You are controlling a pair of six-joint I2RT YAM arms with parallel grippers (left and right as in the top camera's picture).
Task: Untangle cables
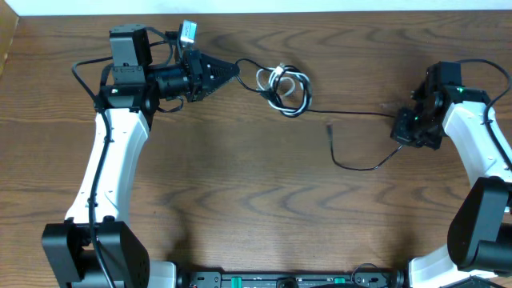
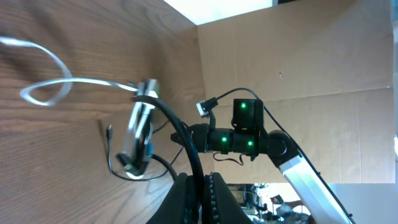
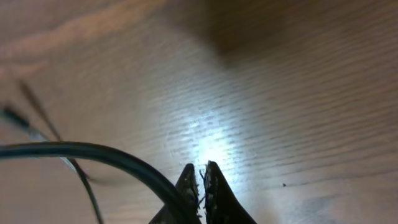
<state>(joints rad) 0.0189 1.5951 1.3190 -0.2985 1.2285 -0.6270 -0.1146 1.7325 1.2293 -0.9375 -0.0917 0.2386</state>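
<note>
Brown wooden desk, tangled bundle of thin white and black cords, left tool just beside bundle, pinched shut on black cord, right tool well apart from bundle, pinching black cord too

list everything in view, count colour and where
black cable: 1, black, from left gripper through the tangle to right gripper, loose end on table
white cable: 1, white, looped in the tangle, upper middle
table: 1, brown wood, under everything
left arm: 1, white and black, left side
right arm: 1, white and black, right side
left gripper: 1, black, shut on black cable
right gripper: 1, black, shut on black cable
</note>
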